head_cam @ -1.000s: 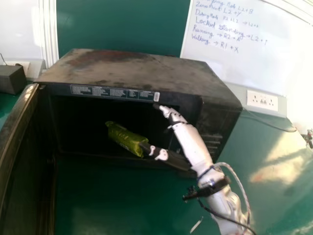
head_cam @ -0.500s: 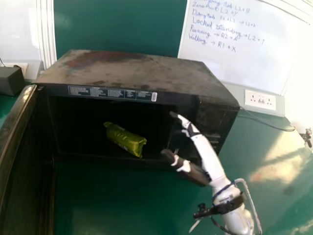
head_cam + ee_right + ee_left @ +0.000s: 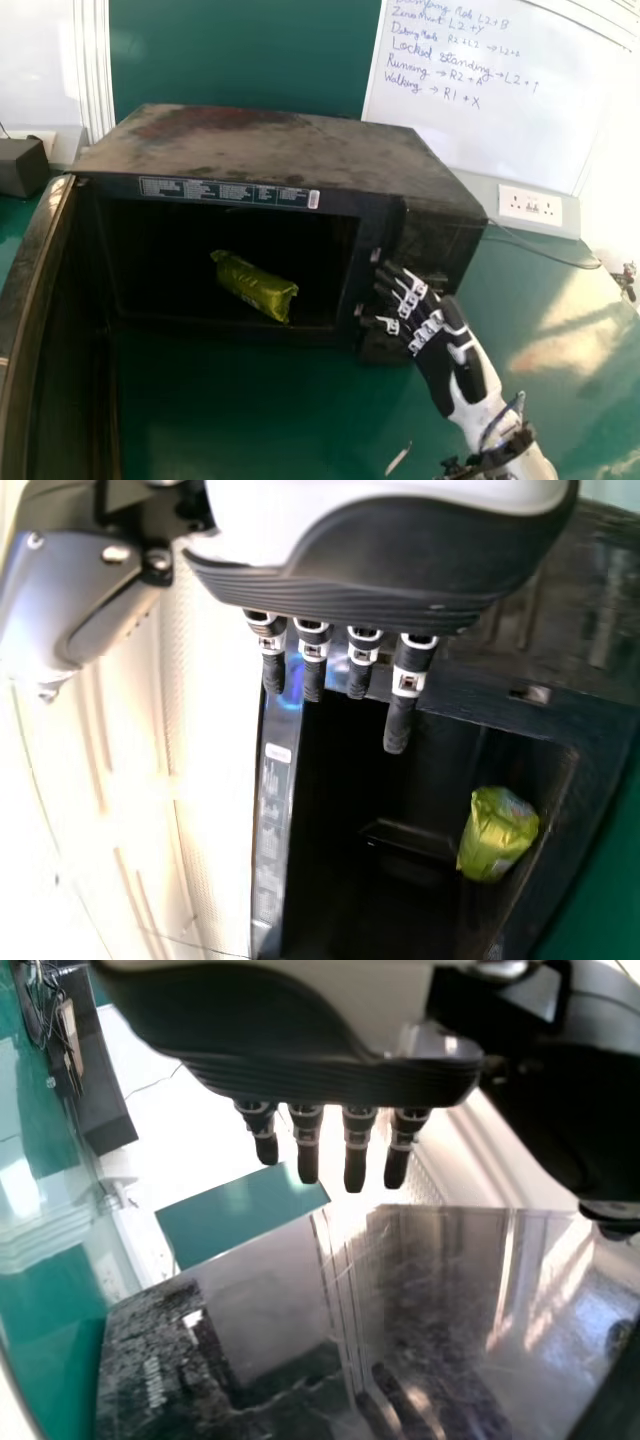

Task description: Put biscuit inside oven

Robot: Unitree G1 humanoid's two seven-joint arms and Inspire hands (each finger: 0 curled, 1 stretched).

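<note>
"Head view, from the left: what's there?"

"A squat black box [image 3: 22,166], then the dark door [image 3: 40,260], swung wide. Next comes the oven [image 3: 250,145], its metal top dusty and stained."

"And the biscuit [image 3: 255,286]?"

"Inside the oven, a plump packet in shiny, crinkled yellow-green wrap, lying aslant. To its right, the right hand [image 3: 450,360], white and black, is near the oven's front, loosely spread and holding nothing. The tabletop [image 3: 230,400] is smooth and green."

"What's changed since half a second ago?"

"The right hand has drawn back to the right, away from the opening, and turned over. The biscuit hasn't budged."

"Do the wrist views add anything?"

"The left one adds the left hand [image 3: 290,1065], empty, fingers straight, above a glossy panel [image 3: 430,1290] full of reflections. The right one shows a low raised edge inside the oven near the biscuit, and the right hand's [image 3: 380,575] dark, ridged fingertips held out straight."
</note>
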